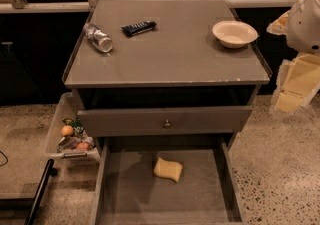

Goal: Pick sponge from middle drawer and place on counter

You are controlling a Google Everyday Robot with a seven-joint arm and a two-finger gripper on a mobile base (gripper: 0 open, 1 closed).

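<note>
Sponge on open middle drawer floor, lower centre; claw far right.
Snack bin lower left; bottle, dark bar, white bowl across table; claw beside table, well apart from sponge, fully open.

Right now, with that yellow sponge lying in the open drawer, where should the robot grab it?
Probably from straight above, pinching the sponge across its shorter width near the middle. It lies slightly bent on the flat floor of the middle drawer, apart from the side walls, and the drawer front above blocks the back. The gripper hangs right of the counter.
</note>
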